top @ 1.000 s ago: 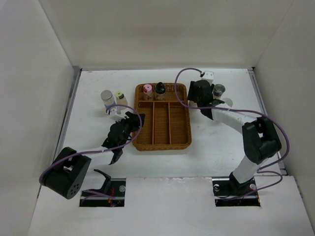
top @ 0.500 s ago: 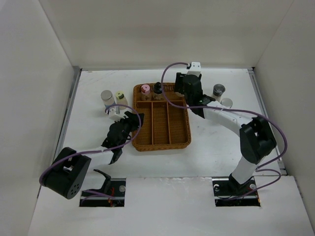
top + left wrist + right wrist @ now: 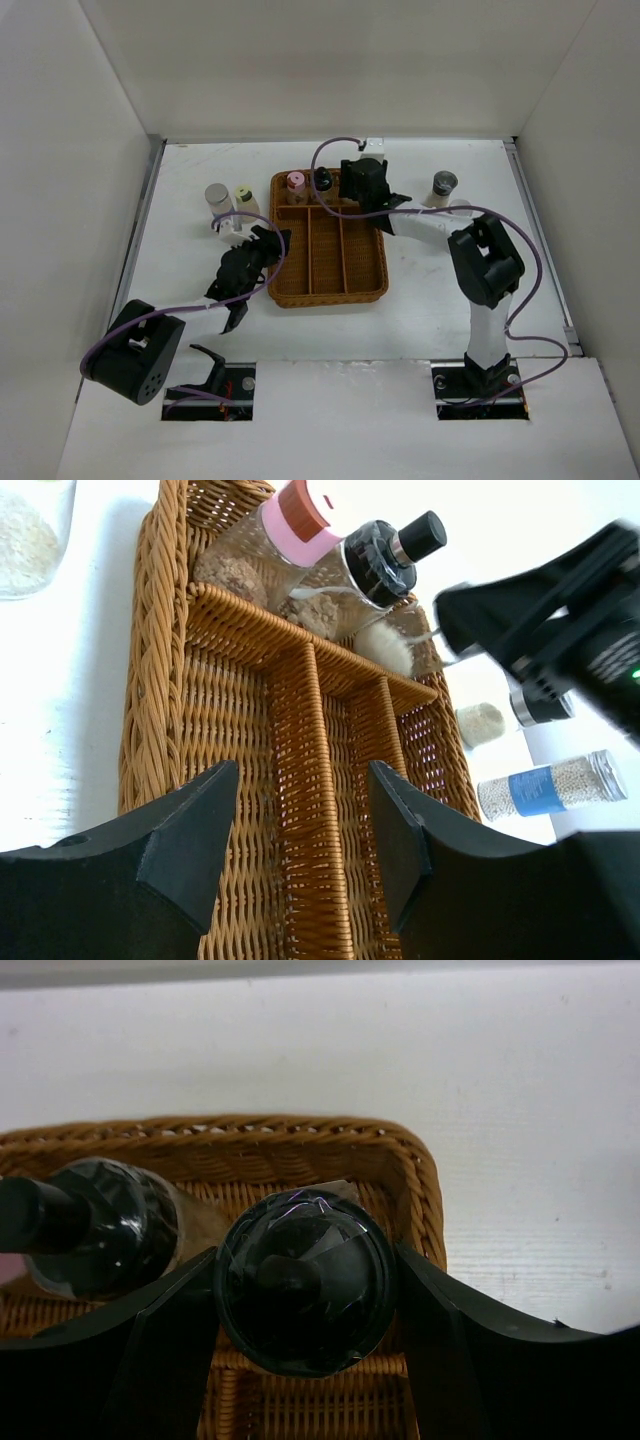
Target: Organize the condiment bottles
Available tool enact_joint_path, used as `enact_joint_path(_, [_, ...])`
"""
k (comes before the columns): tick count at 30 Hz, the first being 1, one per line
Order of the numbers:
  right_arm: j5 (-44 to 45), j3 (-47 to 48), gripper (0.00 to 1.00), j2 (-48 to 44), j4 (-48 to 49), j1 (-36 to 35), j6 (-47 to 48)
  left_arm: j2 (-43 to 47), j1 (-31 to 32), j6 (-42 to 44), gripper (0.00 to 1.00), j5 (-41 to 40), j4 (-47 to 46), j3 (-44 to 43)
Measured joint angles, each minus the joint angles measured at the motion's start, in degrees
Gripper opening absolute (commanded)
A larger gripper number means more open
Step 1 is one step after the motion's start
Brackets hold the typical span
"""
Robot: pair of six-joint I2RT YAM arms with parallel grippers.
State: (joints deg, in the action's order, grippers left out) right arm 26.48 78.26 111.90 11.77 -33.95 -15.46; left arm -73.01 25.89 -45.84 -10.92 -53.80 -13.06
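A brown wicker tray (image 3: 330,262) sits mid-table. In its back compartment stand a pink-capped bottle (image 3: 297,185) and a black-capped bottle (image 3: 323,181); both also show in the left wrist view, the pink one (image 3: 296,511) and the black one (image 3: 388,556). My right gripper (image 3: 364,190) is shut on another black-capped bottle (image 3: 305,1282) at the compartment's right end, beside the first black one (image 3: 100,1228). My left gripper (image 3: 274,242) is open and empty at the tray's left edge, its fingers (image 3: 190,830) short of the dividers. A grey-capped bottle (image 3: 444,184) and a white-capped one (image 3: 460,208) stand to the right.
A pale-capped bottle (image 3: 217,196) and a yellow-green-capped bottle (image 3: 243,197) stand left of the tray, just beyond my left gripper. A blue-labelled bottle (image 3: 552,785) shows right of the tray in the left wrist view. White walls enclose the table on three sides.
My right gripper has swung left with the black-capped bottle, from beside the grey-capped bottle to over the tray's back right corner. The left arm has not moved.
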Motion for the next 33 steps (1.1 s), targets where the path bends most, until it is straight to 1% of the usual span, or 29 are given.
enact_joint_path(1, [-0.20, -0.02, 0.53, 0.46, -0.37, 0.00, -0.20, 0.00, 0.00, 0.00, 0.52, 0.00, 0.00, 0.00])
enact_joint_path(3, [-0.61, -0.04, 0.63, 0.90, -0.96, 0.00, -0.66, 0.00, 0.00, 0.00, 0.52, 0.00, 0.00, 0.00])
enact_joint_path(5, [-0.87, -0.04, 0.79, 0.96, -1.03, 0.00, -1.03, 0.00, 0.00, 0.02, 0.53, -0.02, 0.00, 0.00])
enact_joint_path(7, [-1.11, -0.09, 0.89, 0.96, -0.48, 0.00, -1.73, 0.00, 0.00, 0.07, 0.53, -0.11, 0.00, 0.00])
enact_joint_path(10, [-2.10, -0.22, 0.97, 0.46, 0.31, 0.00, -2.49, 0.00, -0.07, 0.50, 0.56, -0.63, 0.02, 0.00])
enact_joint_path(12, [-2.75, -1.44, 0.99, -1.27, 0.52, 0.00, -2.80, 0.00, -0.15, 0.96, 0.60, -1.01, 0.09, -0.04])
enact_joint_path(15, [-3.19, -5.73, 1.00, -7.23, 0.66, 0.00, -3.37, 1.11, -0.26, 2.01, 0.64, -2.10, 1.92, -0.37])
enact_joint_path(17, [-3.28, -9.75, 1.00, -13.31, 1.03, 0.00, -3.80, 3.72, -0.22, 2.78, 0.65, -3.26, 4.79, -0.96])
enact_joint_path(18, [-3.19, -11.72, 0.97, -16.41, 1.46, 0.00, -4.00, 5.38, -0.20, 3.13, 0.66, -4.11, 6.40, -1.55])
enact_joint_path(19, [-3.08, -14.05, 0.92, -19.80, 2.34, 0.00, -4.37, 6.82, -0.17, 3.48, 0.66, -5.03, 8.02, -2.34])
enact_joint_path(20, [-3.04, -16.52, 0.85, -23.17, 3.45, 0.00, -5.05, 8.28, -0.07, 3.80, 0.66, -6.01, 10.10, -3.56])
enact_joint_path(22, [-2.99, -20.90, 0.54, -28.30, 5.70, 0.00, -6.49, 10.97, -0.11, 4.72, 0.68, -8.35, 15.30, -6.84])
enact_joint_path(23, [-2.97, -23.30, 0.41, -30.56, 6.84, -0.09, -7.43, 12.13, -0.11, 5.27, 0.69, -9.66, 18.08, -8.74])
enact_joint_path(24, [-2.84, -25.68, 0.31, -32.37, 7.82, -0.33, -8.59, 13.16, -0.22, 5.84, 0.70, -11.04, 20.72, -10.62])
enact_joint_path(25, [-2.75, -27.85, 0.25, -33.66, 8.57, -0.63, -9.53, 14.05, -0.42, 6.51, 0.71, -12.52, 23.32, -12.44])
enact_joint_path(26, [-2.64, -30.25, 0.23, -34.82, 9.01, -1.25, -10.60, 14.80, -0.76, 7.15, 0.72, -13.99, 25.75, -14.14])
enact_joint_path(28, [-2.60, -34.67, 0.23, -36.30, 9.33, -3.02, -12.61, 15.72, -1.64, 8.39, 0.73, -16.65, 29.99, -17.03])
enact_joint_path(29, [-2.60, -36.70, 0.25, -36.87, 9.31, -4.13, -13.35, 15.89, -2.16, 9.05, 0.73, -17.92, 31.89, -18.29])
enact_joint_path(33, [-2.99, -42.66, 0.39, -38.40, 9.46, -7.17, -15.08, 13.97, -4.61, 11.43, 0.73, -22.21, 37.35, -22.14])
